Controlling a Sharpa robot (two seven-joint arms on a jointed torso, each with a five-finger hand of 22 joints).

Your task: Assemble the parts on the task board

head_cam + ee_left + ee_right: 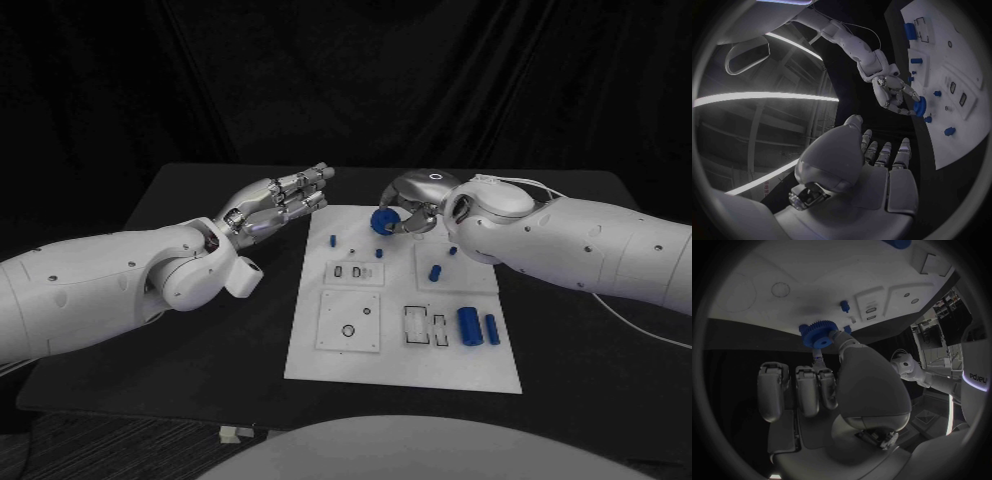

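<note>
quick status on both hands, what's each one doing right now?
Left hand: open, fingers extended, holding nothing, raised beside the task board.
Right hand: holding a blue gear in its fingertips over the board's far end.

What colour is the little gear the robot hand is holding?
Blue. The gear shows best in the right wrist view, pinched by the right robot hand.

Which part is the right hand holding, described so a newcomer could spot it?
Start at the white task board in the middle of the black table, then go to its far edge, where the right hand reaches in. Between its fingertips is the blue gear: a toothed wheel with a centre hole, unlike the smooth blue cylinders near the board's right edge.
</note>
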